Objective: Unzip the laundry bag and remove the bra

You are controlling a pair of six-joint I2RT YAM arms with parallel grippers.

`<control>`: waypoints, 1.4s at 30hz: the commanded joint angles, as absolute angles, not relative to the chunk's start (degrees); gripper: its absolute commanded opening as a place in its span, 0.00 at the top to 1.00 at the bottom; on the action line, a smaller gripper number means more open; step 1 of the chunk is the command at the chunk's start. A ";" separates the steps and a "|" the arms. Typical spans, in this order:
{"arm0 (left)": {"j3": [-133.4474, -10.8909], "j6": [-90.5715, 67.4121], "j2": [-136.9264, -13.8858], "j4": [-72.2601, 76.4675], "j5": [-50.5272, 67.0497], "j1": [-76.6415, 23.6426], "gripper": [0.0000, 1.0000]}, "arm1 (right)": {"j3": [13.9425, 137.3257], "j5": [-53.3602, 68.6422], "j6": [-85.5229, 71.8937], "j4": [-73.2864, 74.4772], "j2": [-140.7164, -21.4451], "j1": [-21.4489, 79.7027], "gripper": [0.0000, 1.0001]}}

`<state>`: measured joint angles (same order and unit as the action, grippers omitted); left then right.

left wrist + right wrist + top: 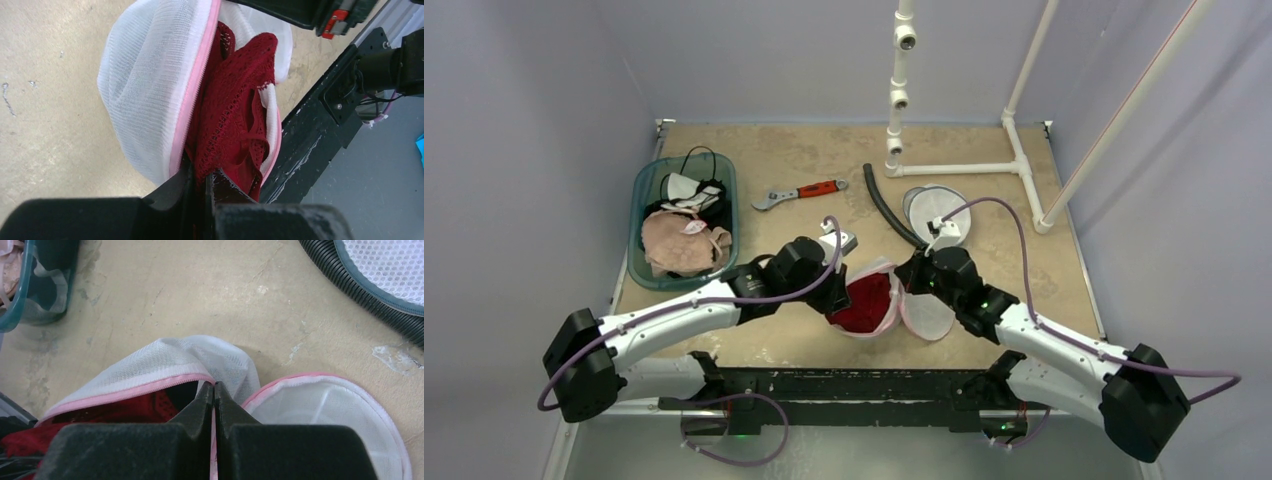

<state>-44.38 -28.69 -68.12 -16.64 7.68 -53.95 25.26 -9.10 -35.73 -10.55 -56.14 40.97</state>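
While laundry bag (pixel 150 75) lies unzipped on desk (pixel 984 140) right of teal basket (pixel 639 185), left fingers (pixel 175 192) clamp red bra (pixel 235 115) inside bag mouth; right fingers (pixel 200 407) pinch bag's pink zipper edge (pixel 125 390).

You have two tools on this tabletop (pixel 804 150): the left tool (pixel 202 175) and the right tool (pixel 214 387). Count one white mesh laundry bag with pink zip edging (pixel 145 90) and one dark red lace bra (pixel 235 100). There is one second round white mesh bag with a dark rim (pixel 924 203), one teal plastic basket (pixel 637 225), one red-handled metal wrench (pixel 799 192), one black ribbed hose (pixel 886 212) and one white pipe frame (pixel 898 100). The basket's garments are too bunched to count.
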 commanded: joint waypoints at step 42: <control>-76.47 -35.20 -67.74 -22.75 -13.94 -26.41 1.00 | 25.81 -16.03 -38.98 3.36 -32.92 40.87 0.32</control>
<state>-71.26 -31.40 -63.53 -20.69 -21.67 -41.69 27.46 -18.90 -37.98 6.33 -30.96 40.86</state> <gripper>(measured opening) 0.035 0.691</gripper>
